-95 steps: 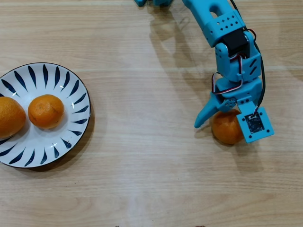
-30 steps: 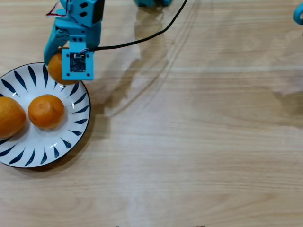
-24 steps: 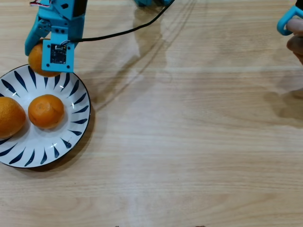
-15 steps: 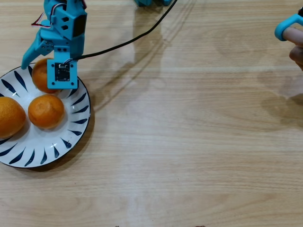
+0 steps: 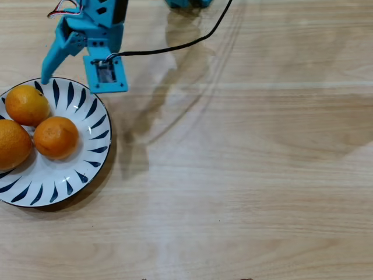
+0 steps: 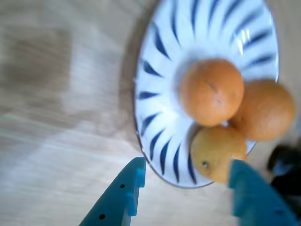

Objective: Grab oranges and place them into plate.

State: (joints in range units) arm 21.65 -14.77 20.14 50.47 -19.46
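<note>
A pale wood-grain bench (image 5: pixel 245 175) carries everything. Directly on it lies only the plate (image 5: pixel 87 169), white with dark blue petal strokes, just below the gripper (image 5: pixel 73 79) in the overhead view and just ahead of its blue fingers in the wrist view (image 6: pixel 155 127). A black cable (image 5: pixel 175 44) runs over the bench to the right of the gripper.

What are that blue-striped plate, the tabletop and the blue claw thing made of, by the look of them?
The plate looks like glazed ceramic: glossy white, with small light glints among the dark blue strokes. The tabletop shows pale wood grain with a soft sheen; it could be solid wood or a laminate. The gripper looks like matte blue plastic, possibly 3D-printed, with small round holes in one finger in the wrist view.
</note>
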